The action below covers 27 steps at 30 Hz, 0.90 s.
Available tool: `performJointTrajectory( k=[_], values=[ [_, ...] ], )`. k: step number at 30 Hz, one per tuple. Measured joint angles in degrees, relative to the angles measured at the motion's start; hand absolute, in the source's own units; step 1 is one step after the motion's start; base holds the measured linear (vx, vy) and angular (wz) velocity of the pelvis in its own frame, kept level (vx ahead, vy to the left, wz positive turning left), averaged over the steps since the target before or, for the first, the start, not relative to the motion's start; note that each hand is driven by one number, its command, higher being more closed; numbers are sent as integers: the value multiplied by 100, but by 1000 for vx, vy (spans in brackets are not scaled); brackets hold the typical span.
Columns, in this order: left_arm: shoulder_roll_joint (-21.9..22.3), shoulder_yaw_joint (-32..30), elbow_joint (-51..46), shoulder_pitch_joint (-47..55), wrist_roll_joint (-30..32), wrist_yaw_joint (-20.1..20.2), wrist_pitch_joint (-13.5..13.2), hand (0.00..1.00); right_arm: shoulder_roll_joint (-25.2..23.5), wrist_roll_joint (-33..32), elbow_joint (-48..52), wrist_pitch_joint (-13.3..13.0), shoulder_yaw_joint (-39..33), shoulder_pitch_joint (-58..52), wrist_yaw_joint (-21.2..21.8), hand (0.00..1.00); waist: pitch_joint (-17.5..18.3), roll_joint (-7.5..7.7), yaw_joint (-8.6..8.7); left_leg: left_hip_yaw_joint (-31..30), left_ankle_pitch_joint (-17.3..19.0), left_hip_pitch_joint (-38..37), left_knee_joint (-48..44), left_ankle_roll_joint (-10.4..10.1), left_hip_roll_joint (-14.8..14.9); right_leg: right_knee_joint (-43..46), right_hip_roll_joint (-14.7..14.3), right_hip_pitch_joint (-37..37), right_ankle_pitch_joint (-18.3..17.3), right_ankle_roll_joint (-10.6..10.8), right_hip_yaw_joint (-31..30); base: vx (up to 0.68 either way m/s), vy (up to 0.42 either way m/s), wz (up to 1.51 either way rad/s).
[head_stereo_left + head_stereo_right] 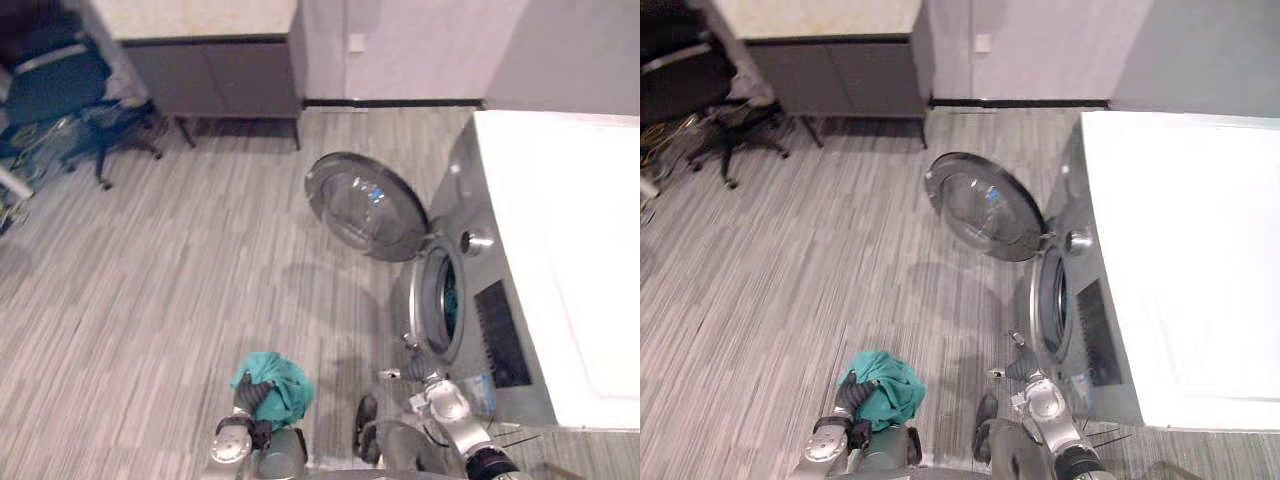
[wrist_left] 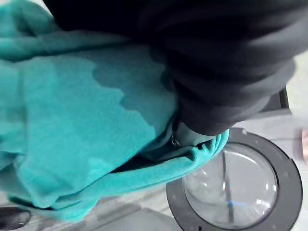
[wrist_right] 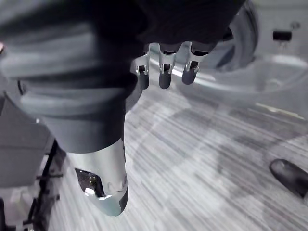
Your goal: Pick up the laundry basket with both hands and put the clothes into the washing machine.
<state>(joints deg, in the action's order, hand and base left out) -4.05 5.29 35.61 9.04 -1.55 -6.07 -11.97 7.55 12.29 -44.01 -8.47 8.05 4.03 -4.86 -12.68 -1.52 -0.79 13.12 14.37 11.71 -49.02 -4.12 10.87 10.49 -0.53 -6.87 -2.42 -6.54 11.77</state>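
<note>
One soft, light teal garment (image 1: pixel 284 386) sags from your left robot hand (image 1: pixel 252 394), seemingly clenched round its bunched middle; your right robot hand (image 3: pixel 164 73) spreads empty.

No words or numbers could be read. The dark panel (image 1: pixel 502 335) on the washing machine (image 1: pixel 560 250) was too small to read.

The striped floor (image 1: pixel 200 260) carries a washer (image 1: pixel 560 270) at 3 o'clock, a cabinet (image 1: pixel 220 75) at 11 and a chair (image 1: pixel 55 85) at 10.

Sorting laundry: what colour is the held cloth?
The cloth is teal; left wrist view shows it best.
</note>
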Motion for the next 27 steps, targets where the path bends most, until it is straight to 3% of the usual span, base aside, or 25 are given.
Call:
performJointTrajectory(
  k=[2,4,5,8,10,11,12,14,16,18,19,20,22,23,26,27],
  values=[
    [85,-5,0,-59,0,5,1,100,1,0,-39,8,-36,19,-4,0,-6,4,-12,-158,0,94,799,-2,-79,-238,-94,302,17,33,-431,382,-29,-107],
    [136,-4,11,-119,1,8,2,100,-96,-21,-80,13,-54,7,-31,0,-15,7,-20,-939,-45,168,1909,-81,-376,-297,-138,488,-16,162,-877,338,69,-131],
    [158,11,75,-200,1,6,1,100,-130,-16,-114,10,-53,8,-27,0,-22,-1,-15,-1708,-146,204,2617,-244,-582,-292,-151,581,-81,269,-1208,281,132,-129],
    [168,116,114,-345,3,-2,1,100,-132,19,-147,9,-105,-103,-43,0,-23,-98,-4,-2567,-394,242,3274,-529,-705,-253,-209,670,-230,517,-1695,230,207,-123],
    [211,304,242,-396,6,1,-12,100,4,63,-142,4,-122,-225,-44,0,64,-462,1,-2721,-939,193,3290,-542,-472,-160,-445,651,-414,770,-2023,186,413,-123],
    [201,418,425,-495,14,28,-5,100,62,80,-221,18,-168,-301,-59,0,22,-552,34,-2599,-940,133,3181,-428,-405,85,-480,591,-682,868,-2170,144,461,-104],
    [130,481,500,-632,17,70,26,100,0,81,-194,19,-186,-394,-73,0,56,-382,69,-2418,-911,83,3291,-441,-522,276,-299,446,-803,1008,-2198,128,414,-83],
    [-115,613,544,-772,159,101,31,100,-179,72,-203,17,-190,-569,-68,0,132,-17,120,-1836,-952,-23,3568,-228,-815,479,104,145,-915,1123,-2549,98,294,-80],
    [-210,628,546,-792,234,99,37,100,-255,65,-226,17,-192,-558,-59,0,140,33,141,-1307,-964,-78,3619,8,-889,445,271,-28,-831,1263,-2761,83,275,-131],
    [-315,596,544,-852,260,87,52,100,-299,65,-324,20,-174,-354,-40,0,134,23,141,-607,-923,-101,3639,128,-836,462,512,-302,-667,1278,-2192,10,228,-160],
    [-367,554,544,-902,302,79,55,100,-305,65,-421,22,-167,-229,-40,0,128,18,130,-268,-936,-165,3701,195,-797,562,722,-444,-643,1240,-1301,-9,76,-143],
    [-408,531,539,-936,390,68,54,100,-292,66,-482,24,-170,-158,-42,0,108,-11,143,65,-946,-324,3823,215,-738,573,1038,-420,-602,1088,-21,8,44,-136],
    [-422,448,525,-941,412,66,52,100,-299,71,-485,22,-136,-158,-38,0,98,-27,113,389,-946,-590,4002,218,-649,540,1341,-254,-478,932,1253,32,-18,-113],
    [-415,400,525,-934,442,69,52,100,-300,81,-494,22,-130,-167,-35,0,91,-40,114,472,-946,-667,4047,218,-606,513,1363,-190,-392,940,1451,23,-60,-101],
    [-405,309,546,-895,452,80,52,100,-234,182,-572,25,-152,-233,-39,0,76,-40,145,786,-935,-817,3941,201,-396,311,1047,-147,-306,933,1060,24,-174,-83],
    [-326,298,552,-878,446,80,52,100,-161,182,-672,32,-162,-216,-46,0,24,-56,148,906,-860,-757,3540,90,-183,140,879,-143,-250,852,798,27,-169,-92]
  ],
)
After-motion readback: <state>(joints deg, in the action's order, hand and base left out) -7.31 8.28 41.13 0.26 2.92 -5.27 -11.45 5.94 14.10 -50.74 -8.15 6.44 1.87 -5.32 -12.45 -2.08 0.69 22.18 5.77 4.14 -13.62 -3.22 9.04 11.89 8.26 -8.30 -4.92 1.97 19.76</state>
